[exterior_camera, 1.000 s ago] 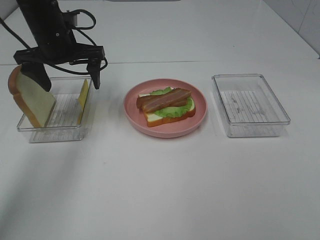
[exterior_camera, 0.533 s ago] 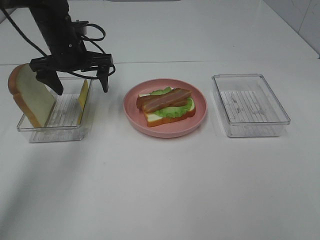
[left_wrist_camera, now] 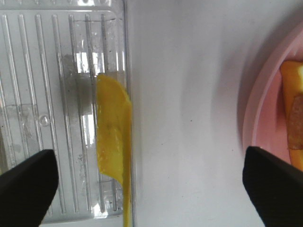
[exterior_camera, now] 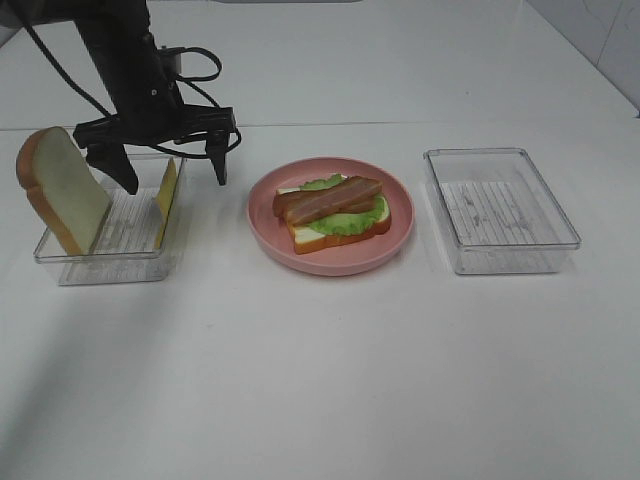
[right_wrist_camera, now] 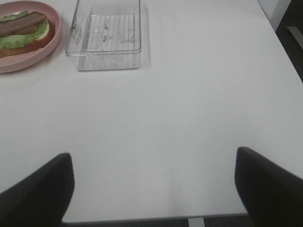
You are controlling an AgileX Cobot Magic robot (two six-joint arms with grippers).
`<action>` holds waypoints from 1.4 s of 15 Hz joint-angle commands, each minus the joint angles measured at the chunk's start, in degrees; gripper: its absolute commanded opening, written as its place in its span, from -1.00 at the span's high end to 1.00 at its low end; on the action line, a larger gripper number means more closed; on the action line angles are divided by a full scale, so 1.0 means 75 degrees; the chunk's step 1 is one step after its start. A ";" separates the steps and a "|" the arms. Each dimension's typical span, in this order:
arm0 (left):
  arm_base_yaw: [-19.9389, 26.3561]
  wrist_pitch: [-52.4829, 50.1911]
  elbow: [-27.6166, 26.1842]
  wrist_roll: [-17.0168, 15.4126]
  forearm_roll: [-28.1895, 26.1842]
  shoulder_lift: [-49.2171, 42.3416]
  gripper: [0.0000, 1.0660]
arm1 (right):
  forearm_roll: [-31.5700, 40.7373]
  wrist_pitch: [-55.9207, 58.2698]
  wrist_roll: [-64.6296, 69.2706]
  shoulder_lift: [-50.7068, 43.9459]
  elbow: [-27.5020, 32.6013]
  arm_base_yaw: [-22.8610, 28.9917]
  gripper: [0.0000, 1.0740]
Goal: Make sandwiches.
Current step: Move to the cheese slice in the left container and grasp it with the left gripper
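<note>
Yellow cheese slice [exterior_camera: 167, 192] leans on the wall of the left tray [exterior_camera: 100, 268], beside the plate [exterior_camera: 330, 266] with the half-built sandwich [exterior_camera: 335, 205]. The left fingers [exterior_camera: 221, 165], spread wide, straddle that wall and may jam on its rim. Right fingers [right_wrist_camera: 33, 189] gape empty.

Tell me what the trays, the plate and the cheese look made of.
Trays: clear hard plastic, glossy; the table shows through and the ribbed floors glint.
Plate: pink, smooth, probably plastic or melamine; soft sheen.
Cheese: yellow, matte, likely soft toy plastic; it stands on edge, slightly curved.
</note>
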 commanded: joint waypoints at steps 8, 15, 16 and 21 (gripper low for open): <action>-0.0046 0.0046 -0.0046 -0.0061 -0.0122 0.0138 -0.57 | -0.0015 -0.0038 -0.0084 -0.0222 0.0023 -0.0046 -0.67; -0.0046 0.0069 -0.0046 -0.0183 -0.0107 0.0138 0.52 | -0.0015 -0.0038 -0.0084 -0.0222 0.0023 -0.0046 -0.67; -0.0046 0.0084 -0.0046 -0.0183 -0.0107 0.0138 0.70 | -0.0015 -0.0038 -0.0084 -0.0222 0.0023 -0.0046 -0.67; -0.0046 0.0413 -0.0053 -0.0214 0.0008 0.0138 1.00 | -0.0015 -0.0038 -0.0084 -0.0222 0.0023 -0.0046 -0.67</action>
